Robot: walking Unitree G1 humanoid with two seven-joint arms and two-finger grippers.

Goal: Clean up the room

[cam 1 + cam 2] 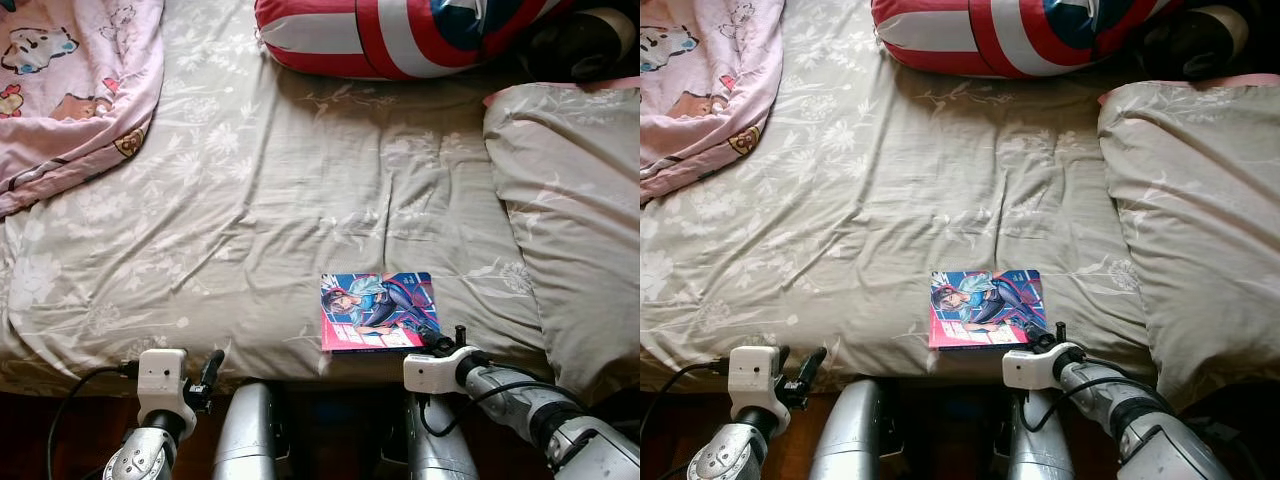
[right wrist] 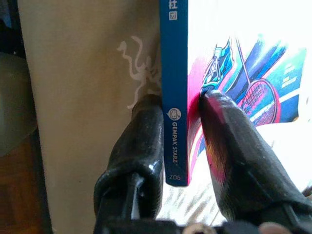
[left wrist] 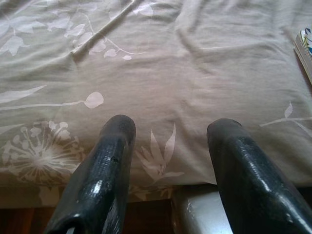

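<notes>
A comic book (image 1: pixel 377 309) with a bright cartoon cover lies flat near the front edge of the bed (image 1: pixel 300 200). My right gripper (image 1: pixel 440 340) is at the book's near right corner, shut on it. In the right wrist view one finger (image 2: pixel 141 146) sits under the blue spine (image 2: pixel 174 97) and the other presses on the cover. My left gripper (image 1: pixel 205 375) hovers at the bed's front edge to the left, open, with the patterned sheet (image 3: pixel 165 97) showing between its fingers (image 3: pixel 105 170).
A pink cartoon blanket (image 1: pixel 70 90) lies bunched at the back left. A red, white and blue shield cushion (image 1: pixel 400 35) rests at the head of the bed. A pillow (image 1: pixel 570 210) in matching sheet fabric fills the right side. Dark floor lies below the bed's edge.
</notes>
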